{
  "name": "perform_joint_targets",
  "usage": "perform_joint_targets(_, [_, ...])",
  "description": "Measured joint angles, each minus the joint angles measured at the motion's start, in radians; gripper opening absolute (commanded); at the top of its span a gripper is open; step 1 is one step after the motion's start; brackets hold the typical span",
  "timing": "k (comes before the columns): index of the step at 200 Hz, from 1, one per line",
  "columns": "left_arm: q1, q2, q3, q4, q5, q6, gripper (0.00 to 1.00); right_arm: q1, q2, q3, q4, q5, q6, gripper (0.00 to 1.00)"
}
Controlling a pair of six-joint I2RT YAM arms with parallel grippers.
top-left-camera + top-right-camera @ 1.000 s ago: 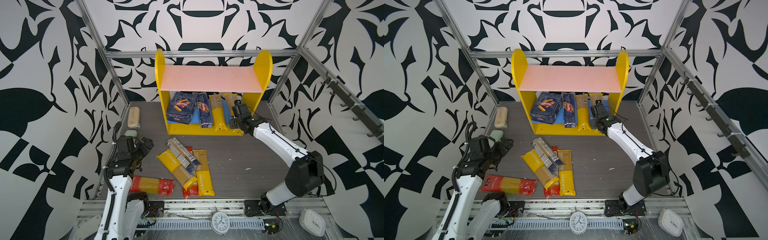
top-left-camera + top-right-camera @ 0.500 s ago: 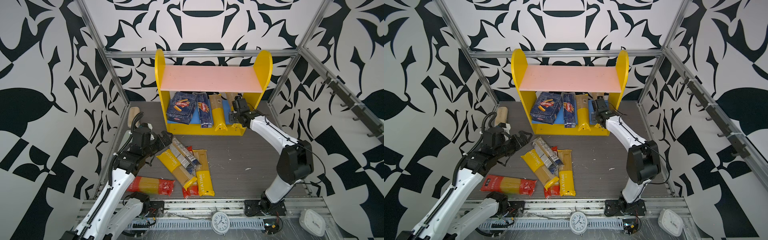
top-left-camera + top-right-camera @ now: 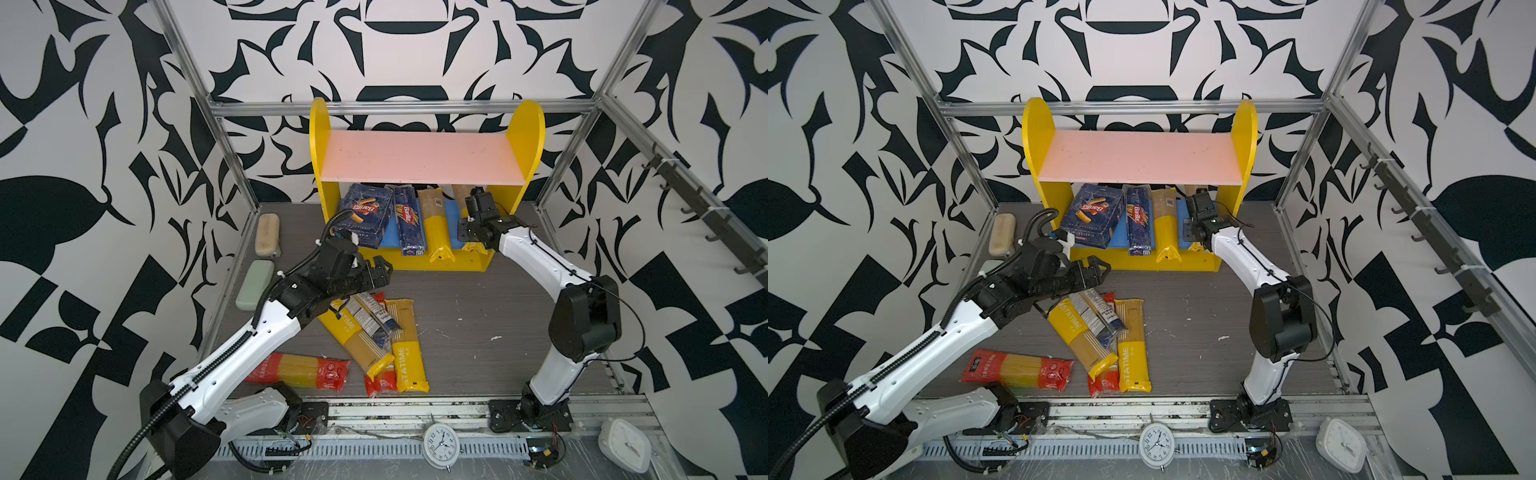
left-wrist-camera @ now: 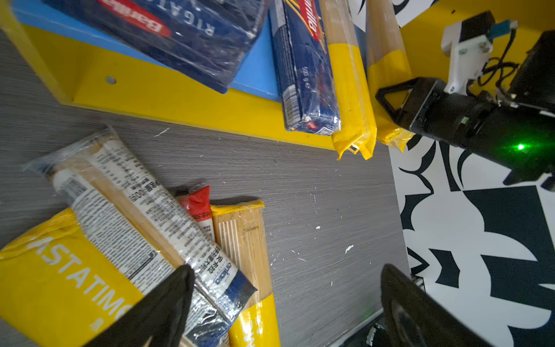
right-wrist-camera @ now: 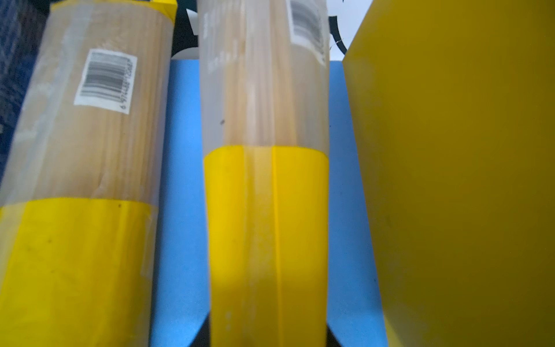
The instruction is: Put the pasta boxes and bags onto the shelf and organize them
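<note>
Grey surface (image 3: 478, 307), bags (image 3: 409, 357) piled near of the shelf (image 3: 419, 160). Left gripper (image 3: 384, 270) hangs wide apart, and the blue-ended bag (image 3: 374, 318) lies just near of it, running far-left to near-right.

light: bright, even, overhead | shadow: dim beneath shelf (image 3: 424, 162) top board, soft elsewhere | glare: sheen on box (image 4: 180, 36) wrap | blur: bags (image 5: 264, 120) soft, close-up in right wrist view | edges: top views bowed
</note>
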Motion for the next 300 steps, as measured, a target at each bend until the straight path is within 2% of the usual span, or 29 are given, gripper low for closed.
perform_joint_targets(21, [-0.026,0.032,0.024,0.009,-0.003,0.015,1.0,0.0,0.0,0.007,0.014,-0.007,0.01,0.49])
perform_joint_targets(66, [-0.041,0.041,0.04,0.018,-0.003,0.033,1.0,0.0,-0.008,0.011,0.045,-0.017,0.024,0.52])
perform_joint_targets(69, [-0.042,0.041,0.042,0.019,-0.003,0.034,1.0,0.0,-0.011,0.011,0.045,-0.018,0.025,0.56])
perform_joint_targets(78, [-0.045,0.041,0.048,0.021,-0.003,0.035,1.0,0.0,-0.022,0.008,0.047,-0.021,0.028,0.59])
perform_joint_targets(80, [-0.046,0.041,0.049,0.022,-0.003,0.035,1.0,0.0,-0.024,0.007,0.046,-0.021,0.027,0.63])
perform_joint_targets(84, [-0.048,0.041,0.051,0.023,-0.002,0.037,1.0,0.0,-0.032,0.005,0.047,-0.023,0.032,0.83])
perform_joint_targets(88, [-0.049,0.041,0.053,0.023,-0.002,0.037,1.0,0.0,-0.04,0.002,0.047,-0.024,0.037,0.88])
perform_joint_targets(137, [-0.061,0.046,0.066,0.03,0.008,0.046,0.99,0.0,-0.164,-0.049,0.047,-0.039,0.048,0.9])
perform_joint_targets(182, [-0.079,0.036,0.067,0.005,-0.003,0.049,0.99,0.0,-0.301,-0.16,-0.002,-0.078,0.068,0.92])
perform_joint_targets(201, [-0.085,0.006,0.067,-0.016,-0.013,0.048,0.99,0.0,-0.377,-0.192,-0.04,-0.11,0.074,0.98])
perform_joint_targets(216, [-0.093,-0.036,0.063,-0.031,-0.023,0.046,0.99,0.014,-0.439,-0.211,-0.066,-0.131,0.08,0.99])
perform_joint_targets(234, [-0.101,-0.106,0.047,-0.05,-0.03,0.039,0.99,0.08,-0.51,-0.231,-0.102,-0.121,0.086,0.99])
perform_joint_targets(262, [-0.112,-0.216,0.024,-0.096,-0.056,0.024,0.99,0.263,-0.593,-0.281,-0.13,-0.111,0.106,0.99])
perform_joint_targets(300, [-0.117,-0.348,0.019,-0.221,-0.123,0.013,0.99,0.438,-0.57,-0.353,-0.13,-0.098,0.144,0.99])
